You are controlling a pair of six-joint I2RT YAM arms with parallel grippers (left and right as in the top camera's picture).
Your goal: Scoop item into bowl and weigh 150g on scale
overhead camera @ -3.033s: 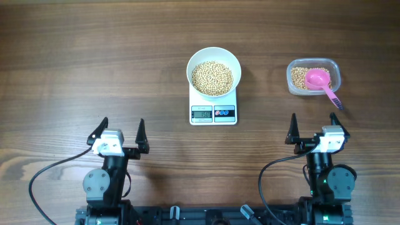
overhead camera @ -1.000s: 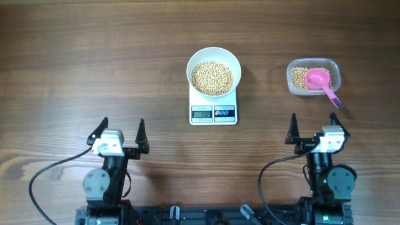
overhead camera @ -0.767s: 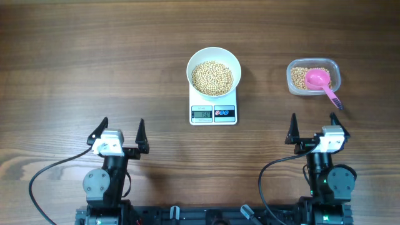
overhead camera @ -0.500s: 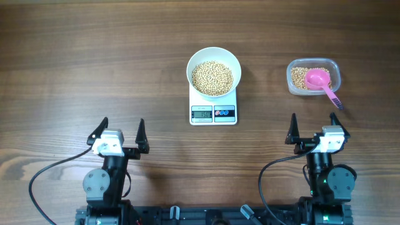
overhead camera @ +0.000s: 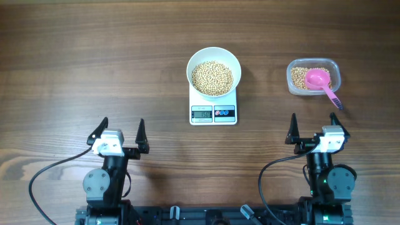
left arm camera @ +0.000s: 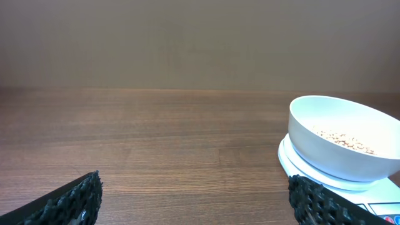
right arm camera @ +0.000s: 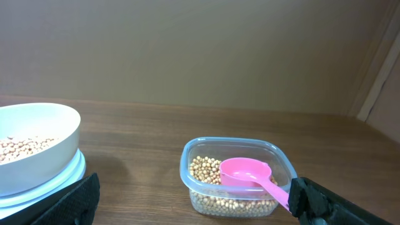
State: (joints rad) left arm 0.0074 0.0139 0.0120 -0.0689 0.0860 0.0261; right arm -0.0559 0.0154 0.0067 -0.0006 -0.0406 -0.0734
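Two sets of jaws are seen at the near edge of the wooden counter, both spread wide and holding nothing. The left gripper and the right gripper are parked well apart, each pointing away from its base toward the far side of the counter.

The scale is placed ahead of the left jaws and off to their right, roughly between the two grippers and farther out than either. Its display edge is turned toward the arms; the digits cannot be read with certainty. The bowl is set on the scale's platform, and a mound of beans is held inside it. In the left wrist view the bowl is seen at the right, beyond the right fingertip; in the right wrist view it is seen at the left.

A clear plastic tub is placed straight ahead of the right jaws, well beyond them. More beans are contained in it. A pink scoop is rested in the tub, bowl-end on the beans, with its handle laid over the rim on the side toward the right arm.
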